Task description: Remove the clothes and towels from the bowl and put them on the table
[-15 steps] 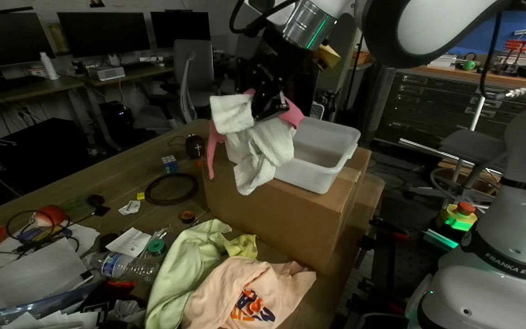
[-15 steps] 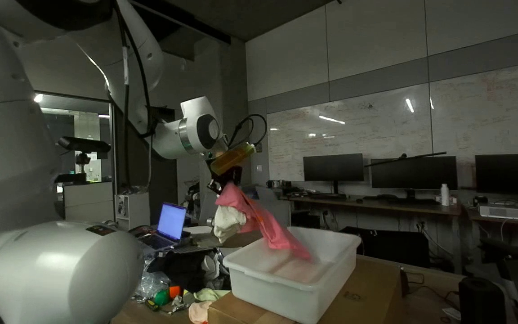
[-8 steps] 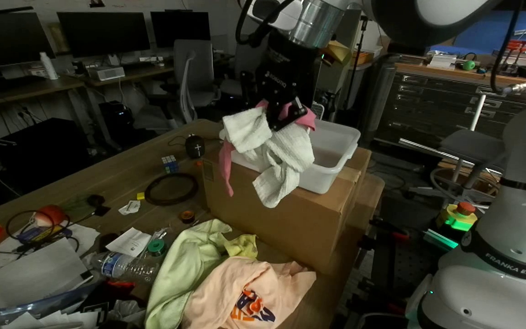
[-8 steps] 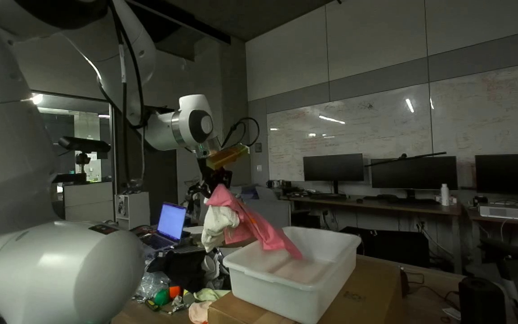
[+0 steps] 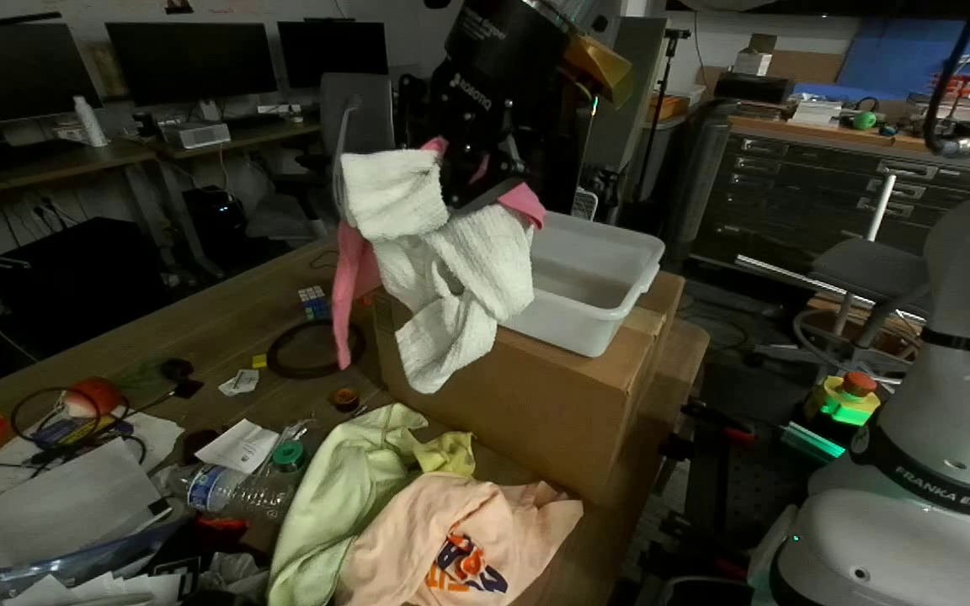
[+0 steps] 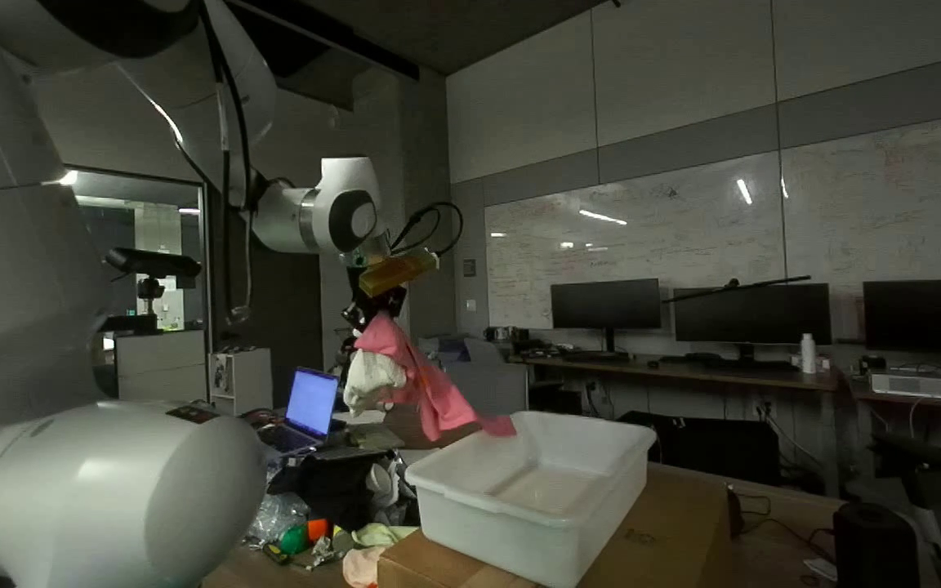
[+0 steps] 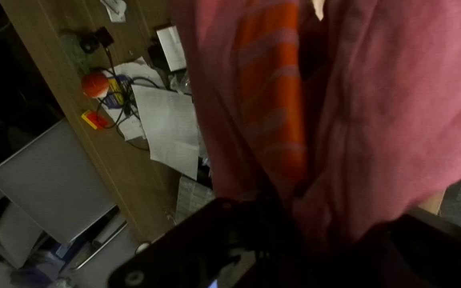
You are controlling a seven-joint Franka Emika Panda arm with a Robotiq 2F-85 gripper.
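1. Claw (image 5: 470,192): jaws closed down on fabric; exact gap hidden by the bunch. Has hold of pink cloth (image 6: 417,371).
2. Pink cloth: bunched between the jaws in wrist view, orange patch with pale bands running toward the grip. Rest hangs below claw and out to one side.
3. White towel (image 5: 485,261): hangs just below claw, against the pink cloth, one fold sticking out sideways. Whether jaws pinch it too, cannot tell.
4. Both pieces up in the air with the claw, above surface (image 5: 199,337).
5. White bin (image 6: 511,531), the task's bowl: sits on cardboard box (image 5: 519,412). Claw is higher than its rim and off to its side in an exterior view. Loose pink end overlaps rim in that view; touching or not, cannot tell.
6. Pale green cloth (image 5: 329,497): crumpled on surface near the box, well below claw.
7. Peach cloth (image 5: 413,530): blue and orange print, on surface, touching the green one, also well below claw.
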